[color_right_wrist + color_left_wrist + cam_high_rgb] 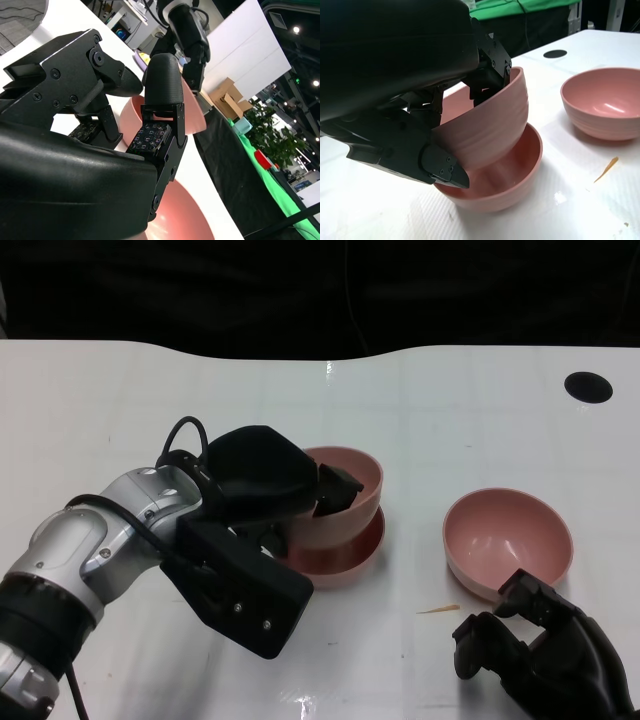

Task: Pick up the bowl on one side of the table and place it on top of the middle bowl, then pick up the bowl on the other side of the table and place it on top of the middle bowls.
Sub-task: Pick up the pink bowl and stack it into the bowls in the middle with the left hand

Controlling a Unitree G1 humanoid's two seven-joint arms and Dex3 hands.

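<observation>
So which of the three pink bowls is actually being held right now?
The tilted bowl gripped by the left hand, sitting inside the middle bowl. The right-side bowl stands alone and untouched, just ahead of the right hand.

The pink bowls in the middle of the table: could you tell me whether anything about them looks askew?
Yes. The upper bowl, gripped at its rim by the left hand, sits tilted inside the middle bowl rather than nested level. The right bowl stands upright, apart from them, and a small orange sliver lies on the table nearby.
</observation>
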